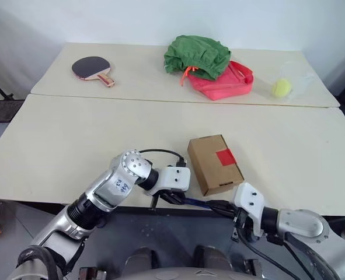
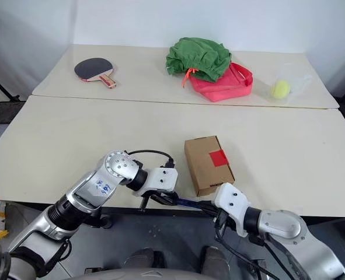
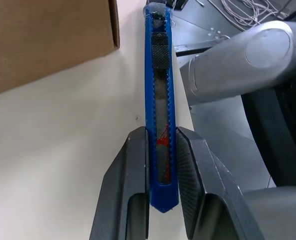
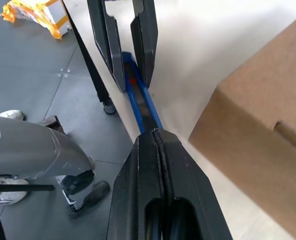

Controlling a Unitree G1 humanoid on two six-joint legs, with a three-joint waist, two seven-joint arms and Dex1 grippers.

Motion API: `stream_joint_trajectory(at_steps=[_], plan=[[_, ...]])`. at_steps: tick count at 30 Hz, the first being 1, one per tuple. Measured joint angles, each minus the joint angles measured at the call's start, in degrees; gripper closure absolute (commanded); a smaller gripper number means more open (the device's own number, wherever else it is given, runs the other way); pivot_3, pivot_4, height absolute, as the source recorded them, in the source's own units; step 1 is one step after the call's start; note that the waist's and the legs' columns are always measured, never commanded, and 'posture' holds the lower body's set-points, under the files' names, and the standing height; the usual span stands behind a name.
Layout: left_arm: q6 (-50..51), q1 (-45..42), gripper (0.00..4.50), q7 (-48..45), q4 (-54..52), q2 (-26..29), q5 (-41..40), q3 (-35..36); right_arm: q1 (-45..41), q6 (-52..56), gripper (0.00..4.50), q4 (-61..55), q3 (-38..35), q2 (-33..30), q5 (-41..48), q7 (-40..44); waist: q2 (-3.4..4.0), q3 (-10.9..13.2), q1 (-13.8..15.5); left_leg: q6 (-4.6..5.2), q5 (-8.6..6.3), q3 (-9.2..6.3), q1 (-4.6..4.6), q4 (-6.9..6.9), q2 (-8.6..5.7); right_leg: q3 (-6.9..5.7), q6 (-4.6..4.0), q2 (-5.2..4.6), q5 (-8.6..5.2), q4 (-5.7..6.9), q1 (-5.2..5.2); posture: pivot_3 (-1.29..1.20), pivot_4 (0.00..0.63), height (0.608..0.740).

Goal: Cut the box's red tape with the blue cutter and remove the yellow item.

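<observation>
The box [image 1: 214, 163], a small brown carton, lies near the table's front edge with the red tape [image 1: 225, 156] square on its top. Just in front of it, along the edge, the blue cutter [image 3: 159, 100] is held at both ends. My left gripper [image 3: 161, 132] is shut on its rear end, one finger [image 3: 130, 170] on each side. My right gripper [image 4: 155, 132] comes from the other side, its fingers pressed together on the cutter's [image 4: 142, 107] far end, close beside the box's corner [image 4: 248, 135]. The yellow item is in view.
On the far table lie a table-tennis paddle [image 1: 93, 69], a green cloth [image 1: 197, 55] over a pink-red bag [image 1: 233, 83], and a tennis ball [image 1: 281, 87] in clear plastic. A seam [image 1: 160, 100] separates the two tables. The table's front edge [image 1: 55, 201] runs just below my grippers.
</observation>
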Motion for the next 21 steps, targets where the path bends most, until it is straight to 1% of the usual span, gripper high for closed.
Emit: stream_joint_trajectory(at_steps=[5,9,15,21], plan=[[4.6,-0.32,4.07,4.3,0.27,-3.26,-0.13,-0.16,-5.82,1.62,4.47,4.08,0.47,-0.06,-0.25,1.15,0.0,0.0,-0.04,0.07,-0.04,-0.01,-0.02,0.19,0.02,0.02,0.0,-0.01,0.0,0.0,0.02,0.0,0.15,0.74],[6.06,-0.42,4.07,6.81,0.61,-4.69,-0.42,-0.27,-9.21,2.25,4.47,6.62,-0.95,-1.65,0.54,3.9,0.0,0.0,-0.03,0.09,-0.06,-0.03,-0.06,0.24,0.02,0.02,0.0,-0.02,0.0,0.12,0.01,0.0,0.15,0.74],[6.03,-1.77,4.07,9.3,3.24,-6.51,-0.66,-0.27,-10.39,2.17,4.47,8.77,-2.45,-3.27,0.69,7.08,0.0,0.0,-0.04,0.1,-0.06,-0.05,-0.1,0.35,0.03,0.02,0.0,-0.03,0.0,0.17,0.0,0.0,0.15,0.74],[5.02,-2.45,4.07,9.26,4.19,-6.3,-0.91,-0.71,-10.07,1.37,4.47,10.58,-3.03,-4.82,0.26,9.15,0.0,0.0,-0.13,0.1,-0.06,-0.05,-0.1,0.36,0.04,0.01,0.0,-0.03,0.0,0.2,0.0,0.0,0.15,0.74]])
